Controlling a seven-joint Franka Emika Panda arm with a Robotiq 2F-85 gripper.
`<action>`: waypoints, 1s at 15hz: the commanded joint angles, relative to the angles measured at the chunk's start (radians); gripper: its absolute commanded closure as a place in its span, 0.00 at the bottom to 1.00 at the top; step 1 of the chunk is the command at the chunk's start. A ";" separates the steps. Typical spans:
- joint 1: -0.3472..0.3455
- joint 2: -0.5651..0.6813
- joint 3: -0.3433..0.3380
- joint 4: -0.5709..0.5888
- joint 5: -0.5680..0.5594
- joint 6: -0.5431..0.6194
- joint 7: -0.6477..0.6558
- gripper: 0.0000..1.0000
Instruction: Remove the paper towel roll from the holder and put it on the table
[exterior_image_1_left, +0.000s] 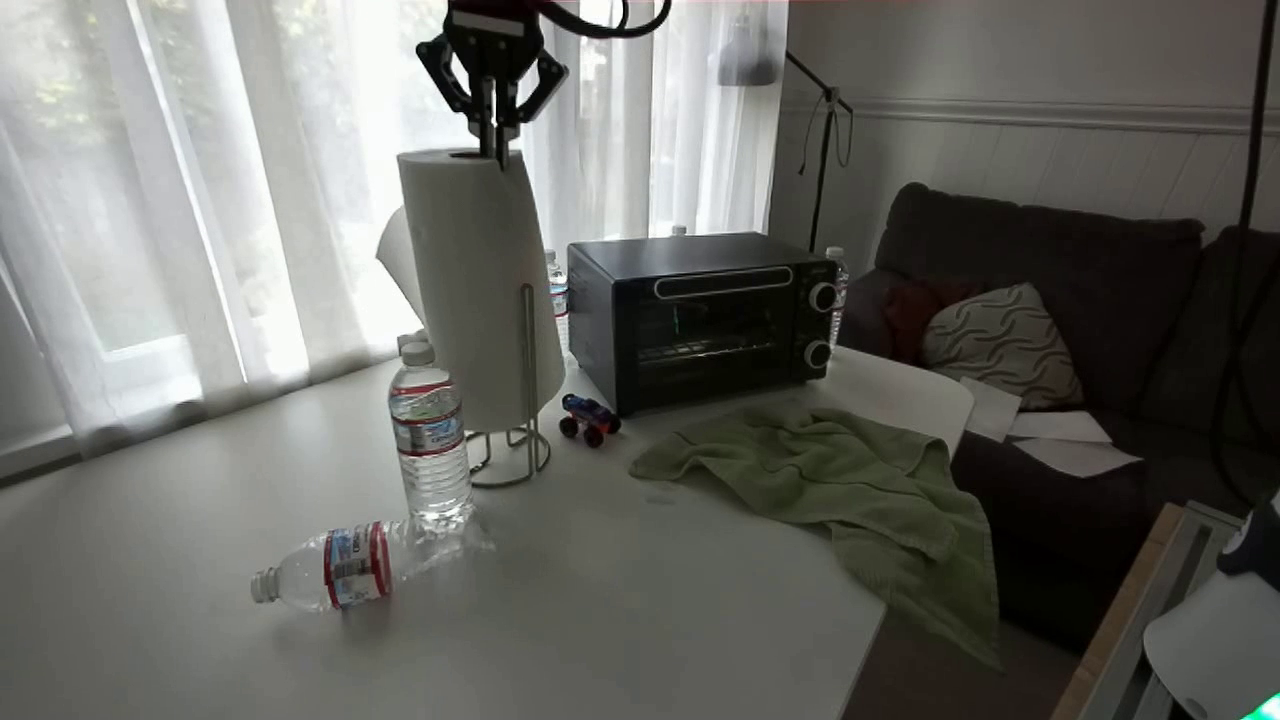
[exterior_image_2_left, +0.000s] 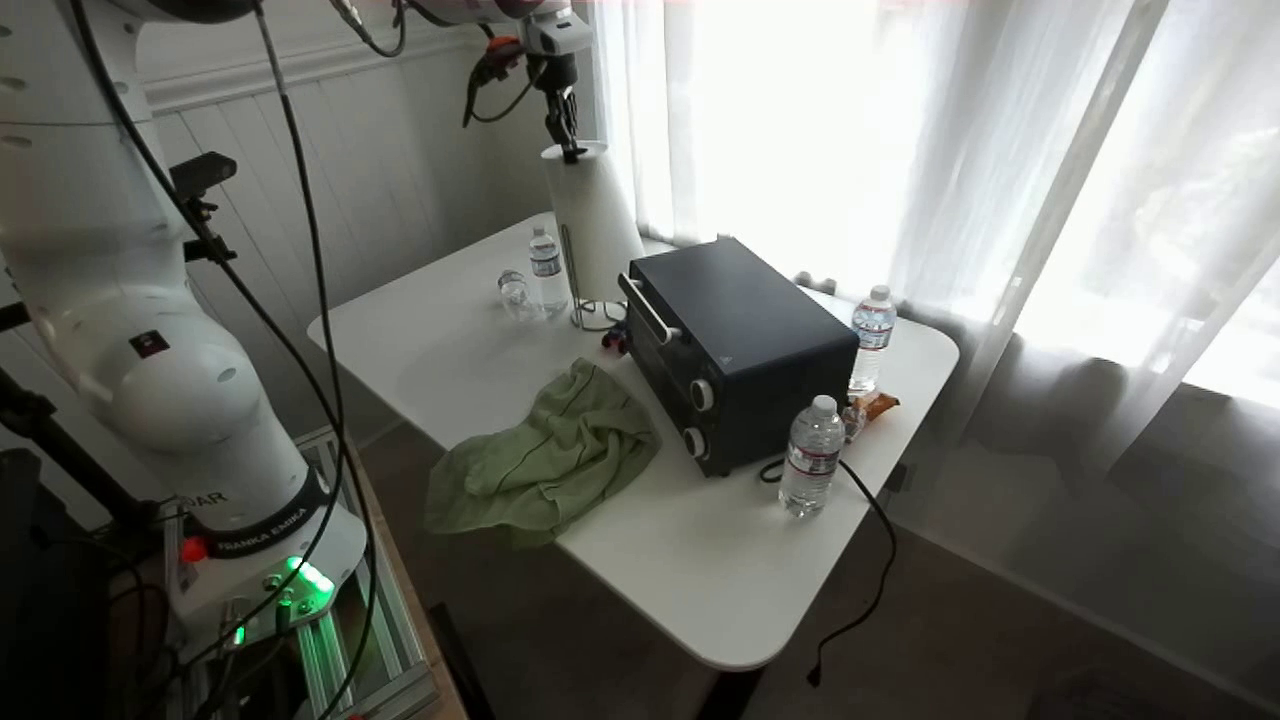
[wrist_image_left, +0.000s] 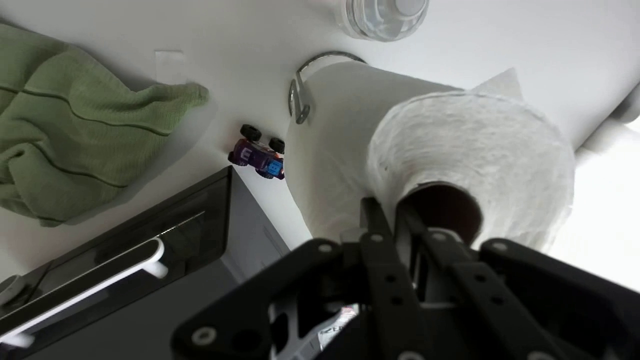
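Observation:
The white paper towel roll is upright with a slight tilt, with its lower end a little above the wire base of the holder. The holder's side wire runs up beside the roll; the inside of the core is dark. My gripper is at the roll's top. In the wrist view, the gripper is closed on the roll's wall, one finger in the core and one outside. A loose sheet flap hangs at the side. The holder stands on the light table. The roll and holder also show in the exterior view.
An upright water bottle and a lying bottle are close to the holder. A toy truck and a black toaster oven stand on its other side. A green towel hangs over the table edge. More bottles stand behind the oven.

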 joint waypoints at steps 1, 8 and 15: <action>0.014 -0.121 0.030 0.027 0.015 -0.135 0.005 0.98; 0.035 -0.234 0.126 0.235 -0.086 -0.352 0.053 0.98; 0.073 -0.160 0.231 0.397 -0.230 -0.359 0.013 0.98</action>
